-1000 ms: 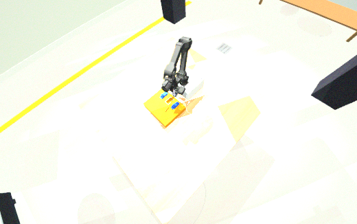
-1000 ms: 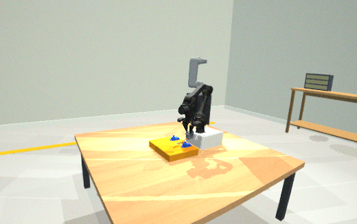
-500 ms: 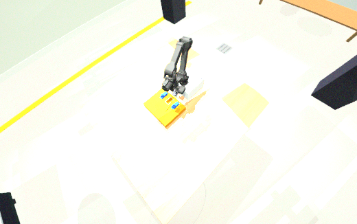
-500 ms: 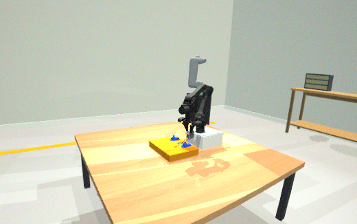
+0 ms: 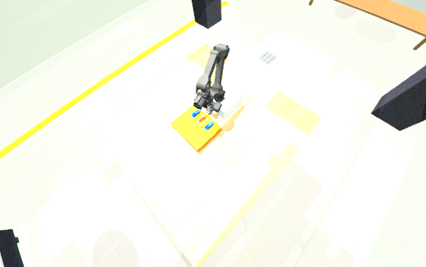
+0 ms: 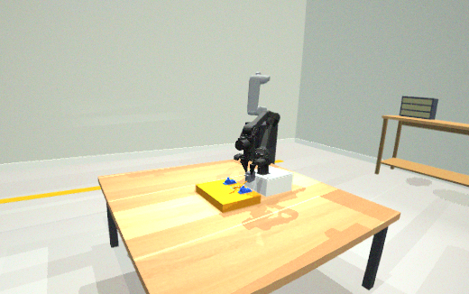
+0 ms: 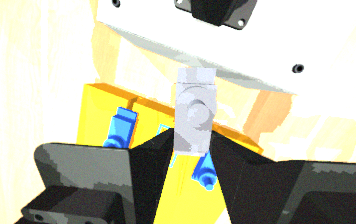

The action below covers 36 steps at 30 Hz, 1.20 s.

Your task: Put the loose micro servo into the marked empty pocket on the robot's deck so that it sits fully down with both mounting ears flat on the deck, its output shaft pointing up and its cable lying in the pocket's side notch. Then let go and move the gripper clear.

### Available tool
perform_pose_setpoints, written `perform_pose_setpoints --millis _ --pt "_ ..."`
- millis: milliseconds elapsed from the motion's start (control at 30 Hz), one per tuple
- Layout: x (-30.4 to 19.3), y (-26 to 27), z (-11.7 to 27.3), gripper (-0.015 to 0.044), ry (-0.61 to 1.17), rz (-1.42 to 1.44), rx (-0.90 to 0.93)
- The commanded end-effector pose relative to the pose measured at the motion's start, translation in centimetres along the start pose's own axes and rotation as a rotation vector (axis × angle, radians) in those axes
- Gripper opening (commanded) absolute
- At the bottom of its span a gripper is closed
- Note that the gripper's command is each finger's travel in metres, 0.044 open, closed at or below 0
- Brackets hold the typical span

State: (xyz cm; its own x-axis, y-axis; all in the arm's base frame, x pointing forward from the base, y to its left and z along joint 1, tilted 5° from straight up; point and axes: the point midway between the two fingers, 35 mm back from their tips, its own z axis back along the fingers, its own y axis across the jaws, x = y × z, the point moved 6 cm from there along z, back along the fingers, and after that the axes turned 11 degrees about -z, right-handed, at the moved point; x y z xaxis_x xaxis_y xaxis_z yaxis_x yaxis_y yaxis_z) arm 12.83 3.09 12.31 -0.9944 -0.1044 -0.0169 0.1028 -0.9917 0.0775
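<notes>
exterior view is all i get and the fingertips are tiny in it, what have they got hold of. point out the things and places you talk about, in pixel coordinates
Observer: The wrist view shows the gripper point(image 5: 210, 109) point(image 6: 249, 174) point(image 7: 191, 133) shut on a pale grey servo point(image 5: 209, 110) point(image 6: 250, 178) point(image 7: 195, 97), its round boss facing the camera.
Operator: ok and where's the marked pocket, deck's a blur from here
Observer: From the top, the pocket point(image 5: 201, 119) point(image 6: 237, 186) point(image 7: 163, 130) shows a pale outline, between the two blue servos point(image 5: 196, 113) point(image 5: 209, 125) point(image 6: 230, 181) point(image 6: 244, 190) point(image 7: 122, 127) point(image 7: 206, 170).
Operator: can the wrist cam see all of that outline
Observer: No, only bits of it, left of the grey servo in the image.
</notes>
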Motion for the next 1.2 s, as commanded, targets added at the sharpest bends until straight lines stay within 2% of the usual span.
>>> perform_pose_setpoints --millis 0,1167 --pt "-0.7 0.1 0.1 0.0000 -0.006 0.001 0.007" --pt "-12.3 3.2 0.6 0.0000 0.004 0.000 0.010"
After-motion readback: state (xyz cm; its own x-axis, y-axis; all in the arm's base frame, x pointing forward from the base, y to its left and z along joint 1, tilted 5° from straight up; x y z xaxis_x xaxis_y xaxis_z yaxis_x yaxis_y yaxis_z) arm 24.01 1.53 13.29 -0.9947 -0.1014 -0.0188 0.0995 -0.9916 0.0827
